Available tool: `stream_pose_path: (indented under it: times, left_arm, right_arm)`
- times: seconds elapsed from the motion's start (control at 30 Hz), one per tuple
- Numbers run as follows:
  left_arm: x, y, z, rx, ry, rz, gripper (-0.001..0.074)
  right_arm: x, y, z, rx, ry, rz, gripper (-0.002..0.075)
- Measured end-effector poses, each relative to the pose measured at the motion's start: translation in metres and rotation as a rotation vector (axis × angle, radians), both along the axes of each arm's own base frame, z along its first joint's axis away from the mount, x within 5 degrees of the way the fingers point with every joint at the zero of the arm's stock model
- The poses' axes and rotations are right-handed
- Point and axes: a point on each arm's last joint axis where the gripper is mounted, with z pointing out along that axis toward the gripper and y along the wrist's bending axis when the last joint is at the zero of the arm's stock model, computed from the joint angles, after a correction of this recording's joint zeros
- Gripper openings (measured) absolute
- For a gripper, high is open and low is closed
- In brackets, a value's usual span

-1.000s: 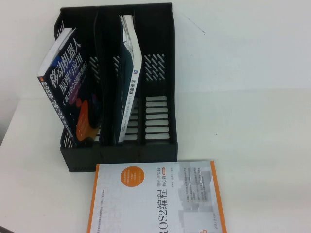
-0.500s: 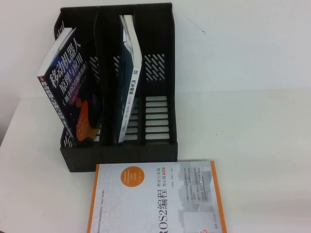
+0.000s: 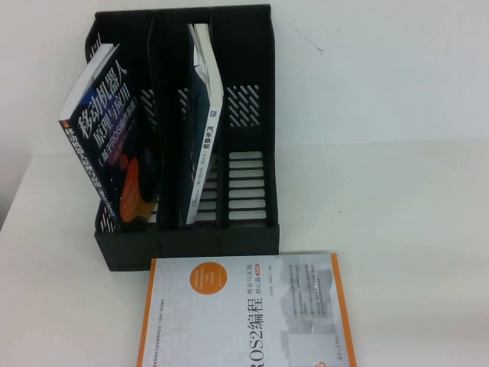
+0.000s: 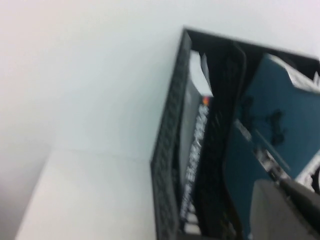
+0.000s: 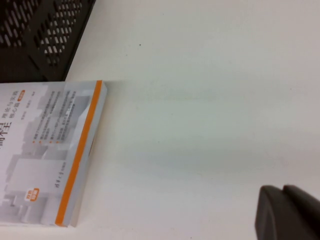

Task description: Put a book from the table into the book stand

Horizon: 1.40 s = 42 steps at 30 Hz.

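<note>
The book (image 3: 114, 153), dark navy with a big white Chinese title and orange shapes, stands leaning in the left slot of the black book stand (image 3: 252, 153) on the white table (image 3: 397, 229). Neither gripper shows in the high view. In the left wrist view my left gripper (image 4: 285, 210) is in front of the stand (image 4: 167, 150), well short of the teal book, with the dark book's edge (image 4: 196, 150) in the outer slot. My right gripper (image 5: 287, 212) is shut and empty, over bare table (image 5: 200, 100) beside the ROS2 book.
A thin dark-teal book (image 3: 200, 145) with a white spine stands in the middle slot; it also shows in the left wrist view (image 4: 270, 125). The white-and-orange ROS2 book (image 3: 244, 313) lies flat in front of the stand, and shows in the right wrist view (image 5: 45, 150). The right slot holds nothing.
</note>
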Motion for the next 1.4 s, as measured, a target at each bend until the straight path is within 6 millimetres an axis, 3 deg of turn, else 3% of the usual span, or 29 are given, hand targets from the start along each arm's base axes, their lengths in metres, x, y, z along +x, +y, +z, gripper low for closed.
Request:
stream_pose_path:
  times: [0.2, 0.4, 0.7, 1.07, 1.4]
  left_arm:
    - [-0.010, 0.005, -0.012, 0.027, -0.062, 0.057, 0.0001]
    - [-0.023, 0.007, -0.041, 0.400, -0.077, 0.077, 0.0001]
    - [-0.033, 0.011, -0.101, 0.350, -0.042, 0.117, 0.0000]
    - [-0.038, 0.010, -0.122, 0.353, 0.178, 0.067, 0.0000]
    - [-0.038, 0.010, -0.122, 0.356, 0.185, 0.068, -0.0001]
  right_arm:
    - [0.000, 0.000, 0.000, 0.002, 0.001, 0.000, 0.0005]
    - [0.000, 0.000, 0.000, 0.002, 0.001, 0.000, 0.0005]
    - [0.000, 0.000, 0.000, 0.002, 0.001, 0.000, 0.0005]
    - [0.000, 0.000, 0.000, 0.002, 0.001, 0.000, 0.0005]
    - [0.000, 0.000, 0.000, 0.002, 0.001, 0.000, 0.0004]
